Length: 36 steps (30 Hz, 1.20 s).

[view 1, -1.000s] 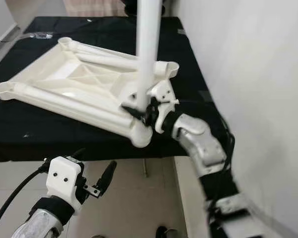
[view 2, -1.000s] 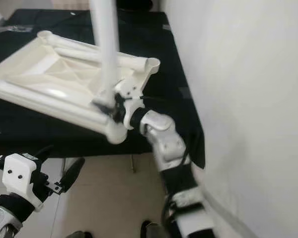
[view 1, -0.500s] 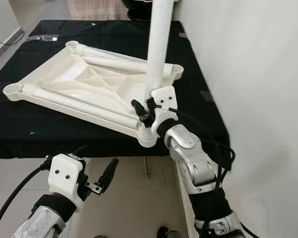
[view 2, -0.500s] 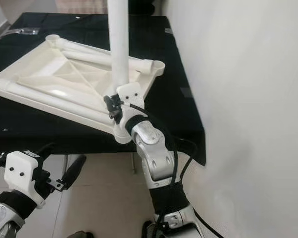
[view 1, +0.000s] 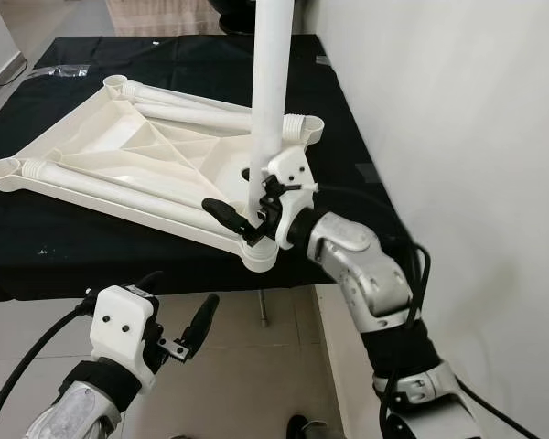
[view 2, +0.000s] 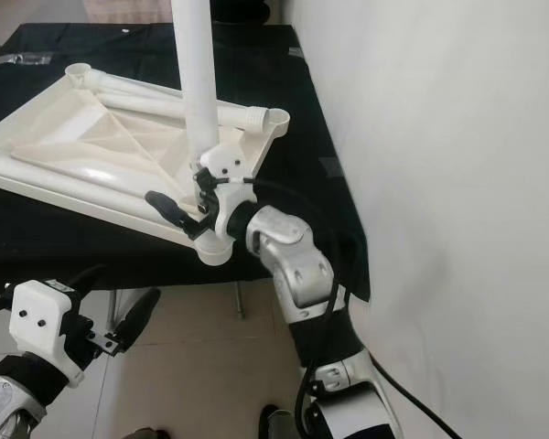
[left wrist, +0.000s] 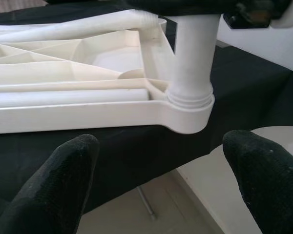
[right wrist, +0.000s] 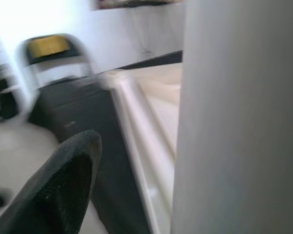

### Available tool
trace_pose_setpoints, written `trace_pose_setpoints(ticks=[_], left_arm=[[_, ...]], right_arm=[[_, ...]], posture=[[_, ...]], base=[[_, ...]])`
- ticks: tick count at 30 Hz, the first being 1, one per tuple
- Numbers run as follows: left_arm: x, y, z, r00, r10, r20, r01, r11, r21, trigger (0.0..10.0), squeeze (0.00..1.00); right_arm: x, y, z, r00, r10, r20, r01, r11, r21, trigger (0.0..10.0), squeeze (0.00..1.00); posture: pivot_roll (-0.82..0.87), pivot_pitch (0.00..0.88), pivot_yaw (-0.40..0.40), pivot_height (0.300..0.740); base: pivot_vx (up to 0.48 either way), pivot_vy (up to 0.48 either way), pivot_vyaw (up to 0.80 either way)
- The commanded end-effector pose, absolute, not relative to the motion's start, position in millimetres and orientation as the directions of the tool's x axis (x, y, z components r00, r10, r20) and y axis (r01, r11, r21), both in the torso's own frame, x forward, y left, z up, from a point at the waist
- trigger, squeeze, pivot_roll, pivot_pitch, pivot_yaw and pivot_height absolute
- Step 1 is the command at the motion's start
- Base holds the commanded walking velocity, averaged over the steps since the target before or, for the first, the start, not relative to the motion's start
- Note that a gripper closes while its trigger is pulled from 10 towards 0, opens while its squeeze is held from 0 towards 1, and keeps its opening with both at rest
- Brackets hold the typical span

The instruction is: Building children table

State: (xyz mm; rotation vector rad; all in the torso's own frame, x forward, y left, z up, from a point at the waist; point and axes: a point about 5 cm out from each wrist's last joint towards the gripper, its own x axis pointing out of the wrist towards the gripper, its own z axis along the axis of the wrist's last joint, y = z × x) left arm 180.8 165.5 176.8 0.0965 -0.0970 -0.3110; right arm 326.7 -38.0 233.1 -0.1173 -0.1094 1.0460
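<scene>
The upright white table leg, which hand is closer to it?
Right. The right hand is at the white leg's base; the left hand is in front of the table edge.

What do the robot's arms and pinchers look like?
Both arms are shiny silver metal with black bands at the joints. Each end effector, left and right, has a blocky white housing and two long black fingers with rounded tips. Black cables run along both arms. The left housing has two small dark screw holes.

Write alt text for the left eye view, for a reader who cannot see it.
The right tool is at the base of an upright white table leg, standing in a corner socket of the upturned white tabletop on a black cloth. The left tool is in front of the table, open.
</scene>
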Motion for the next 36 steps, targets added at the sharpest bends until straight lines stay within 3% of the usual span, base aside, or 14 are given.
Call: trace_pose_setpoints(ticks=[1,4,10,11,12,21,27,28,29,30,31,32,33,36], left_arm=[[178.3,165.6,174.8,0.951,-0.302,0.07,0.293,0.95,0.11,10.0,0.0],[177.4,165.9,175.5,0.951,-0.301,0.07,0.292,0.95,0.113,10.0,0.0],[174.9,167.4,176.5,0.953,-0.295,0.067,0.286,0.951,0.117,10.0,0.0],[174.6,167.9,176.4,0.954,-0.293,0.066,0.284,0.951,0.118,10.0,0.0],[173.7,168.3,176.6,0.954,-0.291,0.065,0.282,0.952,0.119,10.0,0.0],[173.4,166.6,176.2,0.953,-0.295,0.064,0.287,0.951,0.113,10.0,0.0],[174.0,166.5,175.8,0.953,-0.295,0.064,0.287,0.951,0.111,10.0,0.0],[173.7,166.5,175.4,0.954,-0.294,0.064,0.286,0.952,0.109,10.0,0.0],[173.7,166.5,175.4,0.954,-0.294,0.064,0.286,0.952,0.109,10.0,0.0],[173.2,166.7,174.7,0.954,-0.293,0.062,0.286,0.952,0.107,10.0,0.0],[173.0,167.0,174.5,0.954,-0.293,0.061,0.286,0.952,0.106,10.0,0.0],[173.0,167.0,174.5,0.954,-0.293,0.061,0.286,0.952,0.106,10.0,0.0],[173.2,166.2,174.1,0.953,-0.295,0.06,0.288,0.952,0.104,10.0,0.0],[175.0,165.7,174.5,0.952,-0.298,0.062,0.291,0.951,0.104,10.0,0.0]], right_arm=[[322.8,-30.2,225.9,0.392,0.92,-0.007,-0.911,0.388,-0.139,10.0,0.0],[331.2,-38.2,211.7,0.369,0.924,-0.099,-0.922,0.35,-0.169,10.0,0.0],[348.7,-49.8,205.7,0.381,0.915,-0.134,-0.92,0.361,-0.15,10.0,0.0],[350.2,-51.0,207.5,0.373,0.919,-0.126,-0.924,0.355,-0.143,9.5,0.0],[351.7,-53.5,211.3,0.354,0.928,-0.114,-0.931,0.339,-0.135,0.0,0.0],[347.7,-65.9,215.5,0.244,0.965,-0.092,-0.967,0.235,-0.104,0.0,0.0],[347.2,-70.9,212.0,0.243,0.967,-0.078,-0.968,0.237,-0.081,0.0,0.0],[346.7,-71.5,204.1,0.366,0.928,-0.061,-0.93,0.363,-0.059,0.0,0.0],[346.7,-71.5,204.1,0.366,0.928,-0.061,-0.93,0.363,-0.059,0.0,0.0],[349.1,-68.7,193.6,0.677,0.734,-0.049,-0.736,0.675,-0.055,0.0,0.0],[350.1,-70.6,189.7,0.811,0.583,-0.049,-0.585,0.809,-0.052,0.0,0.0],[350.1,-70.6,189.7,0.811,0.583,-0.049,-0.585,0.809,-0.052,0.0,0.0],[323.0,-68.6,181.3,0.918,0.393,-0.048,-0.396,0.915,-0.077,0.0,0.0],[306.0,-56.5,185.1,0.91,0.414,-0.031,-0.415,0.905,-0.093,0.0,0.0]], posture=[[0.08,0.208,-0.067,0.74],[0.09,0.212,-0.068,0.74],[0.1,0.213,-0.067,0.74],[0.1,0.213,-0.067,0.74],[0.11,0.216,-0.066,0.74],[0.1,0.218,-0.065,0.74],[0.09,0.22,-0.07,0.74],[0.09,0.22,-0.07,0.74],[0.09,0.22,-0.07,0.74],[0.07,0.225,-0.08,0.74],[0.07,0.225,-0.08,0.74],[0.07,0.225,-0.08,0.74],[0.07,0.224,-0.079,0.74],[0.07,0.232,-0.077,0.74]], base=[[0.0,0.0,0.0],[0.0,0.0,0.0],[0.0,0.0,0.0],[0.0,0.0,0.0],[0.0,0.0,0.0],[0.0,0.0,0.0],[0.0,0.0,0.0],[0.0,0.0,0.0],[0.0,0.0,0.0],[0.0,0.0,0.0],[0.0,0.0,0.0],[0.0,0.0,0.0],[0.0,0.0,0.0],[0.0,0.0,0.0]])
